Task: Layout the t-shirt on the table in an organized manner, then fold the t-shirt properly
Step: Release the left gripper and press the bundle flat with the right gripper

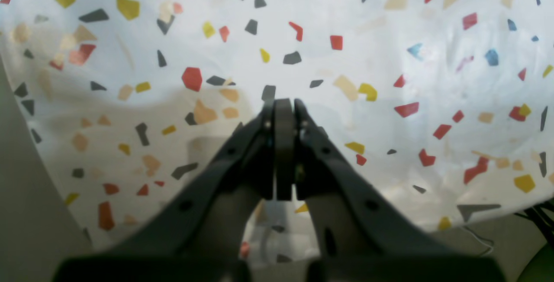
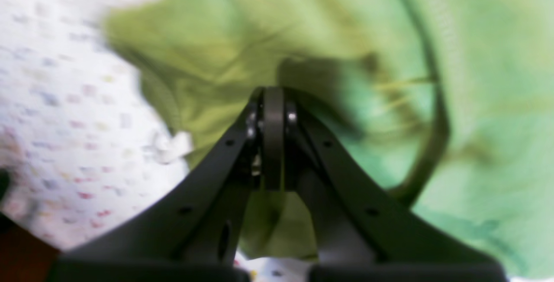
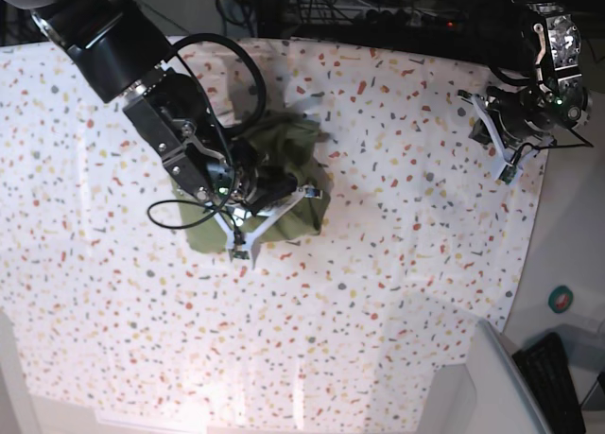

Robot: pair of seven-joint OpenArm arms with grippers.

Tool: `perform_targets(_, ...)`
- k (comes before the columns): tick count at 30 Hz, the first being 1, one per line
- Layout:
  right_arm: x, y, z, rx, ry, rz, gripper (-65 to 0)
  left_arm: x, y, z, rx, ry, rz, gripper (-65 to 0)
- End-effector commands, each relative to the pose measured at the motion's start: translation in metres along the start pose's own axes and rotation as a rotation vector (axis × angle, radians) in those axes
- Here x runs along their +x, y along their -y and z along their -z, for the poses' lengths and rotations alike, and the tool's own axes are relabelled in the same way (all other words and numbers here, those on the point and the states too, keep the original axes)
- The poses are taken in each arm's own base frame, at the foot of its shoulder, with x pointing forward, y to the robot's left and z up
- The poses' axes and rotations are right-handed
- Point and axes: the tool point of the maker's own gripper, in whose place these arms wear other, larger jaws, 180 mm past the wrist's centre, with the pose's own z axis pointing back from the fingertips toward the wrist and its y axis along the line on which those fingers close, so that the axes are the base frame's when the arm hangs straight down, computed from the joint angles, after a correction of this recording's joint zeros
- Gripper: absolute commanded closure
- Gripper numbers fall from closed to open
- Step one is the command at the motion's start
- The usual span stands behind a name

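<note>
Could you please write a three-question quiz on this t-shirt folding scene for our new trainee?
1. True or false: the t-shirt lies flat and spread out on the table.
2. Which gripper is over the shirt? A) left gripper B) right gripper
3. Fill in: the left gripper hangs over bare ____ near the table's edge, away from the shirt.

Key
1. False: it is a crumpled heap.
2. B: it is shut right at the green cloth, though blur hides whether cloth is pinched.
3. Tablecloth; its jaws are shut on nothing.

Green tape roll (image 3: 561, 300) on floor right of table; black keyboard (image 3: 553, 380) (partly cut off) below it.
</note>
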Motion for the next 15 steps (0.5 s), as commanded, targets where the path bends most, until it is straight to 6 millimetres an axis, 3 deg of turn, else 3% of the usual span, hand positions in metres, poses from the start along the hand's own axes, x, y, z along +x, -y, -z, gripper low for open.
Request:
perform_targets(1, 0.013, -0.025, -0.005, 0.061, 0.039, -0.021, 0.0, 0.009, -0.007, -0.005, 0.012, 0.028, 0.016, 0.0)
perform_targets(7, 0.023, -0.045, -0.025, 0.122, 0.043, -0.038, 0.0, 0.018, -0.007, -0.008, 0.019, 0.051, 0.027, 0.0)
perform_targets(12, 0.006, -0.029, -0.009, 0.070, -0.020, -0.030, 0.0, 0.047, 0.005, -0.011, 0.016, 0.130, 0.031, 0.0)
perform_targets(15, -0.002, -0.031, -0.008, 0.074, -0.028, -0.023, 0.0, 0.060, 0.013, -0.014, 0.012, 0.169, 0.031, 0.0)
